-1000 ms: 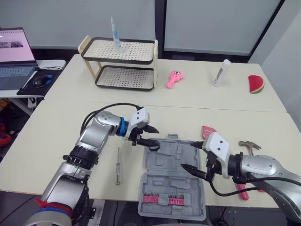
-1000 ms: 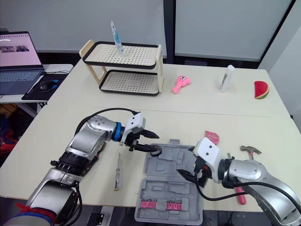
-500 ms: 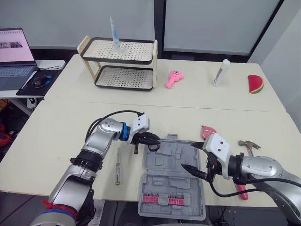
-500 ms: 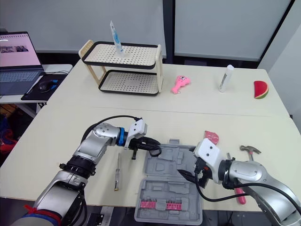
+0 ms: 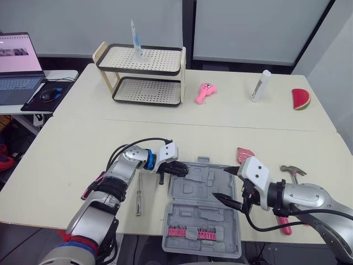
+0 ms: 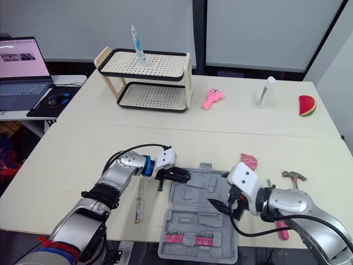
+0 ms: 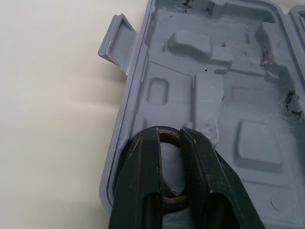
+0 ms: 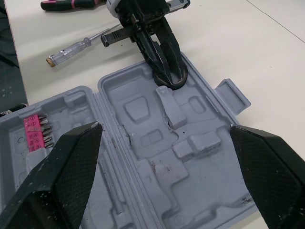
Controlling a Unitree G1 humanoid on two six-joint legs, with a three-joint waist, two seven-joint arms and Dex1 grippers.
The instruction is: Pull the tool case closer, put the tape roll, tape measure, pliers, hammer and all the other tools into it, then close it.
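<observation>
The grey tool case (image 5: 205, 190) lies open at the table's front edge, with a pink bit strip (image 5: 190, 234) in its near half. My left gripper (image 5: 179, 170) is shut on the black tape roll (image 7: 167, 135) in the far left corner of the case. My right gripper (image 5: 225, 184) hovers open over the case's right side, with nothing between its fingers. A screwdriver (image 5: 139, 193) lies left of the case and pink-handled pliers (image 5: 92, 185) lie further left. The pink tape measure (image 5: 244, 154) and the hammer (image 5: 289, 171) lie right of the case.
A two-tier rack (image 5: 142, 74) stands at the back left. A pink toy (image 5: 204, 91), a white tube (image 5: 260, 85) and a watermelon slice (image 5: 300, 99) lie across the back. A laptop (image 5: 16, 66) sits on a side table to the left.
My left gripper has come down and shut on the tape roll in the case's far left corner, and its elbow has dropped, uncovering the pliers. The right gripper has stayed in place.
</observation>
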